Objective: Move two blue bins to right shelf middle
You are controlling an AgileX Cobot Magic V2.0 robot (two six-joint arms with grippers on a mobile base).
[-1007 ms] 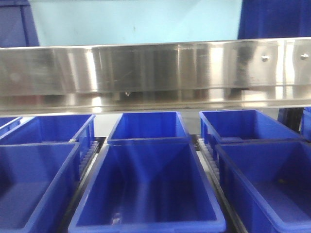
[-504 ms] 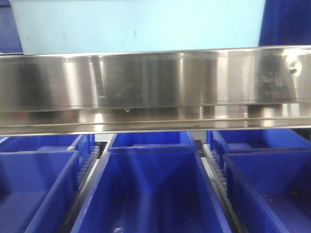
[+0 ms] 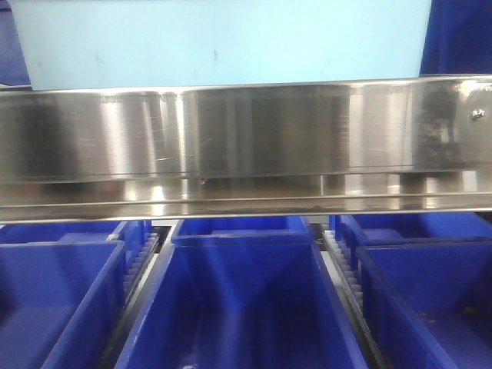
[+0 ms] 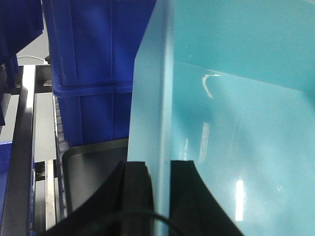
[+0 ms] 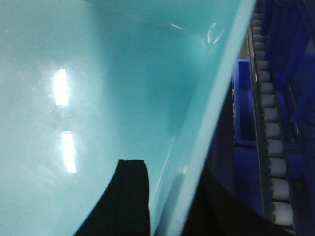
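Pale-blue bin (image 3: 223, 38), wall tight between left jaws and right jaws, grip visible from wrist views only

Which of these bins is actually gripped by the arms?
The pale cyan bin: left gripper and right gripper straddle its walls; the dark blue bins aren't held.

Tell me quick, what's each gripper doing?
Left gripper: shut on the light blue bin wall.
Right gripper: shut on the light blue bin's other wall.
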